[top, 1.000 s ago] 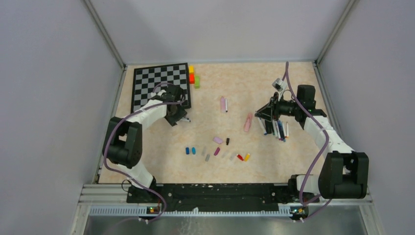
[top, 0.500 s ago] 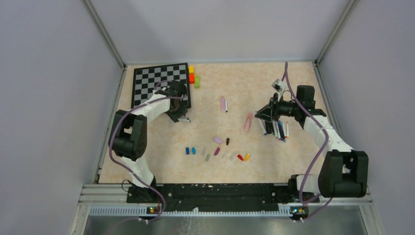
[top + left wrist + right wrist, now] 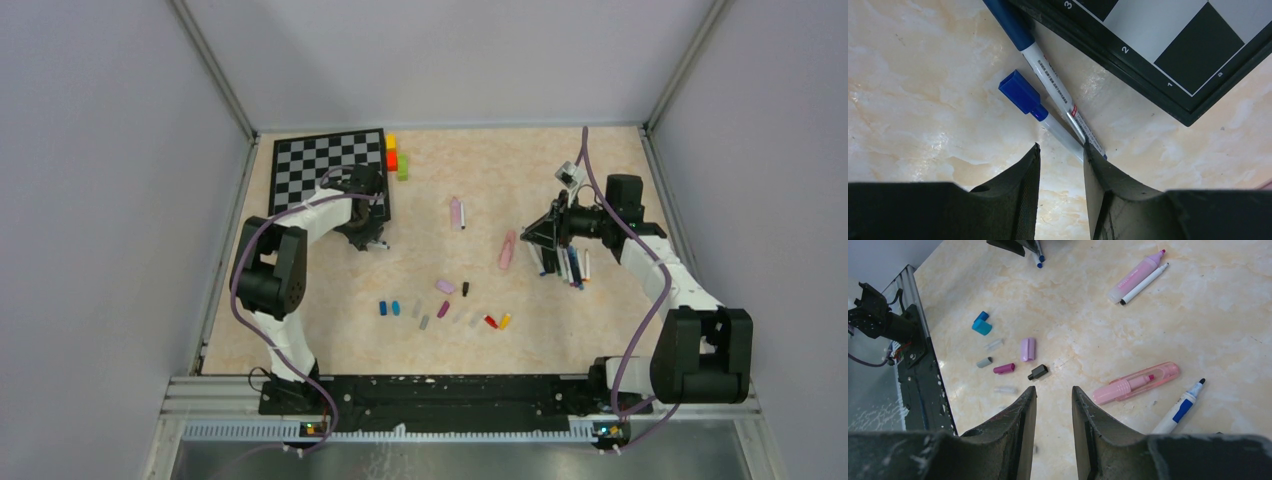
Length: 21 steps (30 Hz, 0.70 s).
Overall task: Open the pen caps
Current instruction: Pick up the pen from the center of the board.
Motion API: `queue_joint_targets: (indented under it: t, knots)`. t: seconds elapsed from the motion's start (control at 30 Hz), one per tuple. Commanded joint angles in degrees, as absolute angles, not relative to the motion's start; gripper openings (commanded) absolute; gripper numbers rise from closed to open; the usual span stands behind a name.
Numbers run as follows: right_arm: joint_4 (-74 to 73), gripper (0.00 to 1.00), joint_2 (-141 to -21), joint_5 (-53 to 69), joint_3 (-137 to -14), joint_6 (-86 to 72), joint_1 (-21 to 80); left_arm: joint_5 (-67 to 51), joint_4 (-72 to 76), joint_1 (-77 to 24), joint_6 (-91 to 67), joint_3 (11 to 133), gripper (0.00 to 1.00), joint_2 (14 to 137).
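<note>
At the chessboard's (image 3: 1173, 45) five-o'clock corner: left end effector (image 3: 1060, 150), fingers parted and grasping nothing, low over two blue-capped pens (image 3: 1048, 65) lying on the tabletop (image 3: 923, 75), the thinner one's bare end reaching the right-hand finger. Toward three o'clock on the tabletop: right end effector (image 3: 1053, 390), fingers narrowly parted, empty, above a bundle of pens (image 3: 565, 262). Loose pen caps (image 3: 1027, 349) in blue, lilac, magenta, grey and black lie scattered near centre toward six o'clock, apart from both end effectors.

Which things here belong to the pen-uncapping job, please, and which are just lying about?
Job in hand: blue-capped pens, pen cluster, pink highlighter, loose caps.
Lying about: chessboard, coloured blocks.
</note>
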<state>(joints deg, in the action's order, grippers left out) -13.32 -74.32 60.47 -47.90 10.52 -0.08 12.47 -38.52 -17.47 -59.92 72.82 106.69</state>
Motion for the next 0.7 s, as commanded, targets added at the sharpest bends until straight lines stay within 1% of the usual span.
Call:
queue_joint_targets:
  t: [0.0, 0.23, 0.53, 0.67]
  knots:
    - [-12.64, 0.31, -74.44, 60.91, -50.54, 12.13, -0.35, 12.75, -39.7, -17.05, -60.12, 75.06, 0.39, 107.48]
    - [-12.8, 0.31, -74.44, 60.98, -50.62, 12.13, -0.35, 12.23, -40.34, -17.05, -60.11, 74.79, 0.36, 108.13]
    - [-12.82, 0.31, -74.44, 60.95, -50.59, 12.13, -0.35, 11.99, -42.36, -16.96, -60.03, 75.78, 0.36, 109.44]
    - [-12.85, 0.31, -74.37, 60.94, -50.71, 12.13, -0.35, 11.78, -42.73, -16.96, -60.03, 75.2, 0.35, 109.5]
